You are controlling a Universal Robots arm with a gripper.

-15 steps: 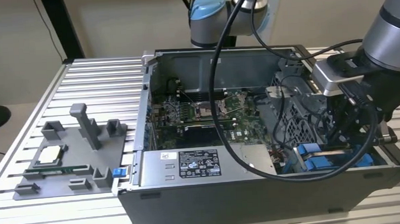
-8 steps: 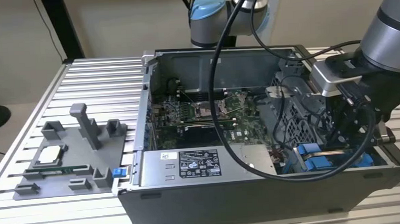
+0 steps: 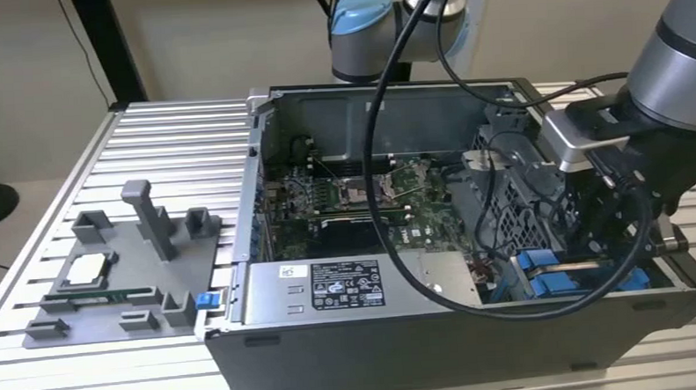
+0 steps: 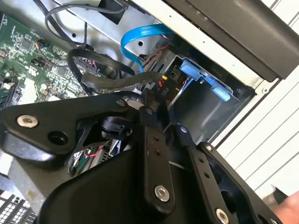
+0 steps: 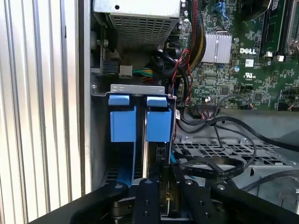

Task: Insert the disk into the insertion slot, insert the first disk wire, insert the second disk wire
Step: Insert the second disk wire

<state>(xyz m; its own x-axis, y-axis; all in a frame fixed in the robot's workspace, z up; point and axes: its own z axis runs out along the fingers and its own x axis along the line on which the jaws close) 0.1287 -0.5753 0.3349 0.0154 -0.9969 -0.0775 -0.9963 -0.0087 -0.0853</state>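
With the gripper [image 5: 164, 198] pinching a wire plug, its fingers nearly together, keep it square to the slot [image 5: 140, 116] at twelve o'clock.

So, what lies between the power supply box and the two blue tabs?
A white plug with coloured wires, seen in the first wrist view.
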